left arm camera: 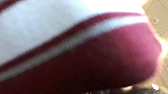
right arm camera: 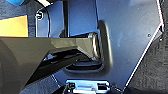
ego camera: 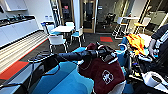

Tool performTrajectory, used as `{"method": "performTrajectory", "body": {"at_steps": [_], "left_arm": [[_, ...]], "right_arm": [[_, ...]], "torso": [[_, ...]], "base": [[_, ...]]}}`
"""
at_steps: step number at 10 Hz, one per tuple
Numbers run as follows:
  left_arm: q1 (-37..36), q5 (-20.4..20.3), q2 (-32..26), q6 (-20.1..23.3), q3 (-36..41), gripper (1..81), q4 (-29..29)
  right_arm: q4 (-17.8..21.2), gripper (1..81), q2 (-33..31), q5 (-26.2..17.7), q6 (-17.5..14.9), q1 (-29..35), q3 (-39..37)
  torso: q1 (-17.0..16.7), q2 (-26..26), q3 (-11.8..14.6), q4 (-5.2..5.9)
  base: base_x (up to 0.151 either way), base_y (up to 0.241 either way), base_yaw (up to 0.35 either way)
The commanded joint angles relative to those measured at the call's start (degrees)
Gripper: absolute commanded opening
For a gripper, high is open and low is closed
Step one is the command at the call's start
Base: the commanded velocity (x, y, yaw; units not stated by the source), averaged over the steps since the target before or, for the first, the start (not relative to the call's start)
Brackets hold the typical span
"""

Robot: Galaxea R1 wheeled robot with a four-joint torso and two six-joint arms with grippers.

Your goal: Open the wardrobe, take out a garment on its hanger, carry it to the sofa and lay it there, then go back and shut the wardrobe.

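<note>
The maroon garment [ego camera: 103, 72] with a white crest and white trim hangs from the end of my left arm, low over the bright blue sofa [ego camera: 67, 80]. My left gripper [ego camera: 106, 52] sits at the garment's collar, gripping the hanger there. A white curved piece, the hanger [ego camera: 122, 47], pokes out beside the collar. In the left wrist view the garment [left arm camera: 100, 65] shows very close, maroon with white stripes. My right gripper's wrist view looks along a grey bar [right arm camera: 50, 47] against my own dark blue body panel.
An orange cloth [ego camera: 136, 41] lies on the sofa's far right end. A person [ego camera: 158, 40] stands at the right edge. A white table [ego camera: 62, 28] with white-and-blue chairs [ego camera: 57, 40] stands ahead; a counter [ego camera: 15, 27] runs along the left wall.
</note>
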Motion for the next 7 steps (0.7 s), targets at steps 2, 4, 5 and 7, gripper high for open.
{"method": "performTrajectory", "body": {"at_steps": [2, 4, 5, 7], "left_arm": [[-13.1, 1.3, 5.5, 2.1, -9.0, 1.0, 2.0], [-12.9, 2.1, 2.9, 2.1, -11.2, 1.0, 2.5], [-12.8, 3.8, 1.7, 2.1, -12.6, 1.0, 2.5], [-12.1, 5.6, 1.1, 2.3, -16.0, 1.0, 2.9]], "right_arm": [[-0.9, 81.1, 0.4, -3.5, -0.2, 1.0, 0.3], [-1.7, 81.1, 0.9, -3.5, -0.2, 1.0, 0.3], [-1.7, 81.1, 0.9, -3.5, -0.2, 1.1, 0.3], [-1.7, 81.1, 0.9, -3.5, -0.2, 1.1, 0.3]], "torso": [[0.0, 0.0, 0.0, 0.0], [0.0, 0.0, 0.0, 0.0], [0.0, 0.0, 0.0, 0.0], [0.0, 0.0, 0.0, 2.51]], "base": [[0.0, 0.0, 0.0], [0.0, 0.0, 0.0], [0.0, 0.0, 0.0], [0.0, 0.0, 0.0]]}}
